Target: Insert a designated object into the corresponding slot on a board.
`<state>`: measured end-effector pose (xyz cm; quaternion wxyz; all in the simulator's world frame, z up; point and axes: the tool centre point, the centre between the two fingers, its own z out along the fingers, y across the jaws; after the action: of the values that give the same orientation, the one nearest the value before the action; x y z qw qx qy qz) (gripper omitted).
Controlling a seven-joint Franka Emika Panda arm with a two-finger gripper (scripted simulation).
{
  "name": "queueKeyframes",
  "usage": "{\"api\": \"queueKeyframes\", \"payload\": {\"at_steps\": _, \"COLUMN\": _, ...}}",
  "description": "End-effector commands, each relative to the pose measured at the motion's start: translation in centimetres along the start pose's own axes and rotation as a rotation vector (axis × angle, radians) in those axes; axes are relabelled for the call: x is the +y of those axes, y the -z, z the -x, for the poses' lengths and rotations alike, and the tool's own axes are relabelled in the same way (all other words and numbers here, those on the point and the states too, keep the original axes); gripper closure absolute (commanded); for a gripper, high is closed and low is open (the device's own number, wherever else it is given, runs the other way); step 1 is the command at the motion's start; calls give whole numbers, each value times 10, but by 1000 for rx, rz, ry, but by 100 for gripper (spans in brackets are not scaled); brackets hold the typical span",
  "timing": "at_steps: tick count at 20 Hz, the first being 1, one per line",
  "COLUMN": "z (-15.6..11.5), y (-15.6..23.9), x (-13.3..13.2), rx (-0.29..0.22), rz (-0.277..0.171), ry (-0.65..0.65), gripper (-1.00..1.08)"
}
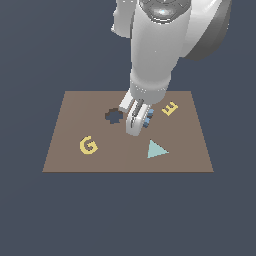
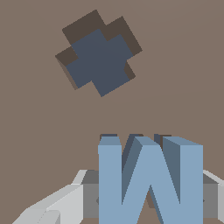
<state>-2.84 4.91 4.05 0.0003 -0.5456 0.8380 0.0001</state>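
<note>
1. Now the gripper (image 1: 137, 121) is hanging low over the middle of the board (image 1: 70, 150), its fingers closing narrowly on the blue M block (image 2: 148, 179), which is sitting between them; in the exterior view only a sliver of blue (image 1: 148, 118) is showing beside the fingers.

2. Judging by this, the step in hand is the insertion itself: the block is being carried just above or into the slot (image 2: 131, 139), whose dark edges are peeking out right behind the block's top in the wrist view. How deep the block is sitting I cannot tell.

3. The slot is lying near the board's centre, between the cross-shaped recess (image 1: 114, 116) and the yellow E (image 1: 170, 108) towards the far edge; most of it is hiding under the gripper in the exterior view.

4. The yellow G (image 1: 88, 145) is resting near the near corner on the exterior view's left, and the teal triangle (image 1: 156, 149) is lying towards the near edge, both well clear of the work.

5. The next move is probably calling for a straight descent with the block's legs matched to the slot's outline, then a release; any twist would likely be jamming the block on the rim.
</note>
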Motion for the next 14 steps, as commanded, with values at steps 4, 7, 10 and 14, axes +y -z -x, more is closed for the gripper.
{"api": "queueKeyframes", "payload": {"at_steps": 4, "z": 1, "y": 0, "x": -2, "rx": 0, "rz": 0, "ry": -14, "gripper": 108}}
{"api": "queueKeyframes", "payload": {"at_steps": 7, "z": 1, "y": -2, "x": -2, "rx": 0, "rz": 0, "ry": -12, "gripper": 108}}
{"api": "queueKeyframes", "payload": {"at_steps": 10, "z": 1, "y": -8, "x": -2, "rx": -1, "rz": 0, "ry": -14, "gripper": 108}}
{"api": "queueKeyframes", "payload": {"at_steps": 14, "z": 1, "y": -10, "x": -2, "rx": -1, "rz": 0, "ry": -14, "gripper": -92}}
